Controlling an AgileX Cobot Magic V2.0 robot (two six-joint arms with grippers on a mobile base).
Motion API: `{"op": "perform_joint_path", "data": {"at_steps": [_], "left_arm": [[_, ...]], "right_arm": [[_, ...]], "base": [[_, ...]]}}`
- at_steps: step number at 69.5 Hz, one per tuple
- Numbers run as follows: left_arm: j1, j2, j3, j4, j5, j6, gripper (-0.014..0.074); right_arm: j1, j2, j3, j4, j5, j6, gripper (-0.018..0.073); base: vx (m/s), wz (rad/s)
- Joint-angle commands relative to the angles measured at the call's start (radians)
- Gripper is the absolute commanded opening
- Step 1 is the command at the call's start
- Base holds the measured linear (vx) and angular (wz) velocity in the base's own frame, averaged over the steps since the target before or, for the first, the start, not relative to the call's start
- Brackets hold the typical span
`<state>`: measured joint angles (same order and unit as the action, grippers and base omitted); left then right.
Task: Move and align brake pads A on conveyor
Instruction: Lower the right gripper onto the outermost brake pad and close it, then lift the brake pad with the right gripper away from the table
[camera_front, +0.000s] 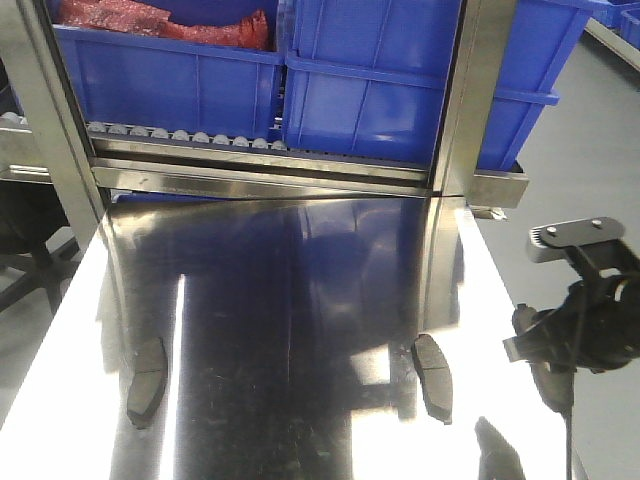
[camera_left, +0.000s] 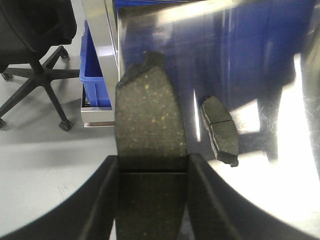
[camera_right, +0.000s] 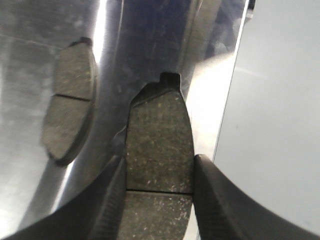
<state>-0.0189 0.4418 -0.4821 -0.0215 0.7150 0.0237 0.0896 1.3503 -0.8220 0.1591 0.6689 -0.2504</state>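
Left end effector (camera_left: 152, 167): closed on first brake pad (camera_left: 150, 115). Right end effector (camera_right: 159, 162): closed on second brake pad (camera_right: 159, 125). Third pad (camera_front: 145, 380) and fourth pad (camera_front: 432, 377): laid toward opposite bench (camera_front: 300, 290) edges.

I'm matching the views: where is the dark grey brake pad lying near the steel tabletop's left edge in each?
Exterior front: dark grey oblong brake pad at lower left.
Left wrist: right of centre, beside the gripped pad.
Right wrist: not in it.
Shared landmark: shiny steel tabletop.

free: tabletop (camera_front: 290, 330) between two brake pads (camera_front: 432, 375) | obstacles: rear frame posts (camera_front: 470, 100), blue bins (camera_front: 380, 90)
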Motion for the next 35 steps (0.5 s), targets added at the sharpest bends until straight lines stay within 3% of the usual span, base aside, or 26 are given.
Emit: {"op": "perform_joint_path", "data": {"at_steps": [1, 35], "left_arm": [[-0.007, 0.005, -0.029, -0.004, -0.084, 0.0, 0.0122], [-0.007, 0.005, -0.029, -0.004, -0.084, 0.0, 0.0122]], "right_arm": [[-0.002, -0.123, 0.015, 0.036, -0.065, -0.012, 0.0069], [-0.002, -0.629, 0.321, 0.053, -0.189, -0.042, 0.0069]], "base": [[0.0, 0.0], [0.0, 0.0]]}}
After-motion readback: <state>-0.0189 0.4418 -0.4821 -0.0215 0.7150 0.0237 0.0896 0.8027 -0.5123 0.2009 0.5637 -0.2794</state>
